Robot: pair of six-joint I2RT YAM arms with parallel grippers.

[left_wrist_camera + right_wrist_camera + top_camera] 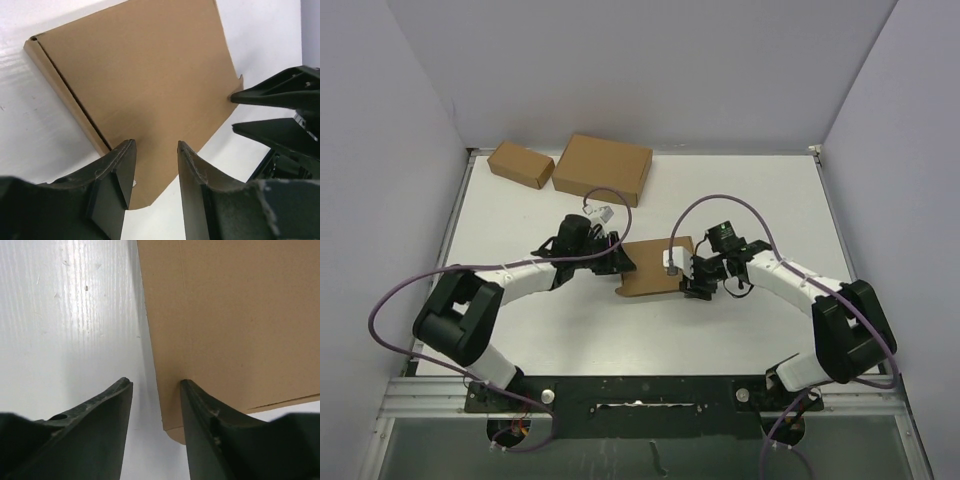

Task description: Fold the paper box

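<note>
1. Left end effector point(155, 146): black jaws partly apart, gripping nothing; brown cardboard shows through the gap.
2. Right end effector point(156, 384): jaws also partly apart and empty, with one finger over the cardboard and the other over bare counter point(740, 200).
3. Paper box point(645, 268): lies flat mid-counter, between the two end effectors.
4. Larger cardboard box point(603, 166) and smaller cardboard box point(520, 164): side by side at the far edge, well apart from it.

I find lighting bright and even from overhead; glare streaks the white bench point(85, 305) in wrist views; near fingers point(117, 180) render soft.
</note>
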